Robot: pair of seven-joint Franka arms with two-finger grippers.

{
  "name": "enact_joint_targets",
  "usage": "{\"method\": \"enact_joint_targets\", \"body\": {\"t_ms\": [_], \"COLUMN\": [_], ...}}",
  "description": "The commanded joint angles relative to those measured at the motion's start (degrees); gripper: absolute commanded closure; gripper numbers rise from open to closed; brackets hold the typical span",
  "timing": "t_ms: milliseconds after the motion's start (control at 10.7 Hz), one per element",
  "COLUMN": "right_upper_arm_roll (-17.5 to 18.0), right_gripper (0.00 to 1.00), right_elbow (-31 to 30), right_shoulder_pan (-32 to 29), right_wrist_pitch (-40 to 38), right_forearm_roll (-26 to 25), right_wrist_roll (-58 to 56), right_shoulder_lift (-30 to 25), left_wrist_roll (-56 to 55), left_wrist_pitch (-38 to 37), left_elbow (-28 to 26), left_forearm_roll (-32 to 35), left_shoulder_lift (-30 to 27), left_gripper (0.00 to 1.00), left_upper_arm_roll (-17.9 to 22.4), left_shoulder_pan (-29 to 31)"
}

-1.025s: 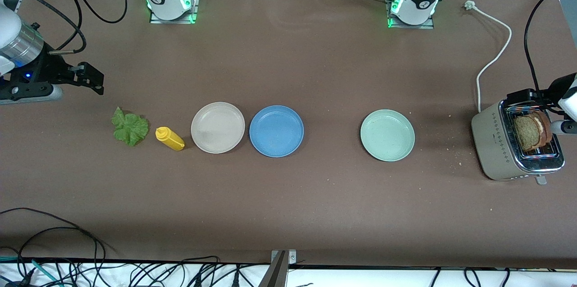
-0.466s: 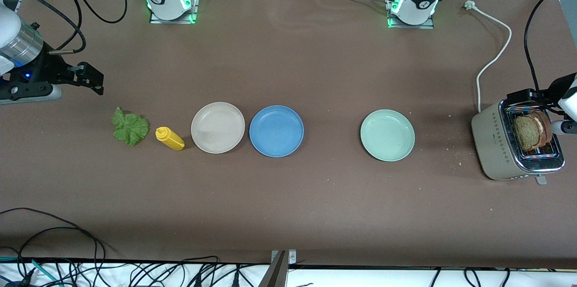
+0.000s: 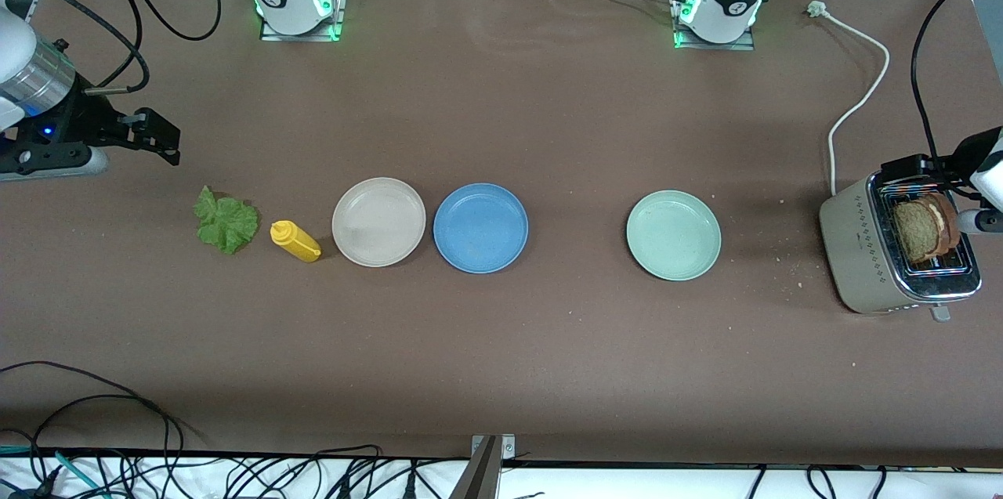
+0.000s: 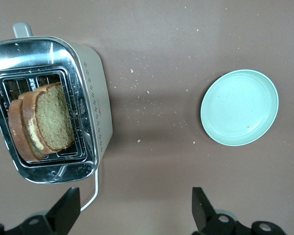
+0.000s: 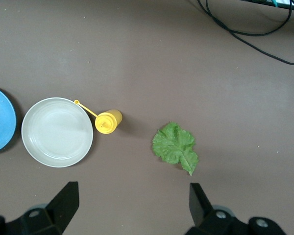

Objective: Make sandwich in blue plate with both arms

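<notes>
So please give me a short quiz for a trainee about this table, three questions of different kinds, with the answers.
1. True or false: the blue plate already holds bread.
2. Where are the bread slices? A) in the toaster B) on the mint-green plate C) beside the lettuce leaf
3. Fill in: the yellow mustard bottle lies between the lettuce leaf and the ___ plate.

Key: 1 false; 2 A; 3 beige.

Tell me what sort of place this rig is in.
Probably a robotics lab staged as a kitchen: a brown-covered table carrying bolted arm bases, loose black cables along its near edge, and a beige toaster holding brown bread slices.
</notes>
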Motion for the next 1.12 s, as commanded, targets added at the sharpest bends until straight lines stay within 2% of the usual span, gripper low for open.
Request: {"method": "enact_joint_targets", "body": {"t_ms": [0, 1025], "right_upper_arm_roll": [0.0, 0.0], "right_gripper": [0.0, 0.0], "right_elbow": [1.6, 2.3], "right_shoulder_pan": [-0.1, -0.1], "right_wrist_pitch": [-0.2, 0.4], "right_forearm_roll": [-0.3, 0.0], "right_wrist_roll": [0.4, 0.7], "right_shoulder_lift": [0.7, 0.8], "left_wrist_roll": [-0.1, -0.1], "left_wrist_pitch": [0.1, 0.1], "left_elbow": [-0.4, -0.4], "left_forearm_roll": [-0.8, -0.8], "left_shoulder_lift": [-0.3, 0.1], "left_gripper": [0.0, 0.0], "left_upper_arm_roll": [-0.3, -0.3], "left_shoulder_pan": [0.4, 0.4]}}
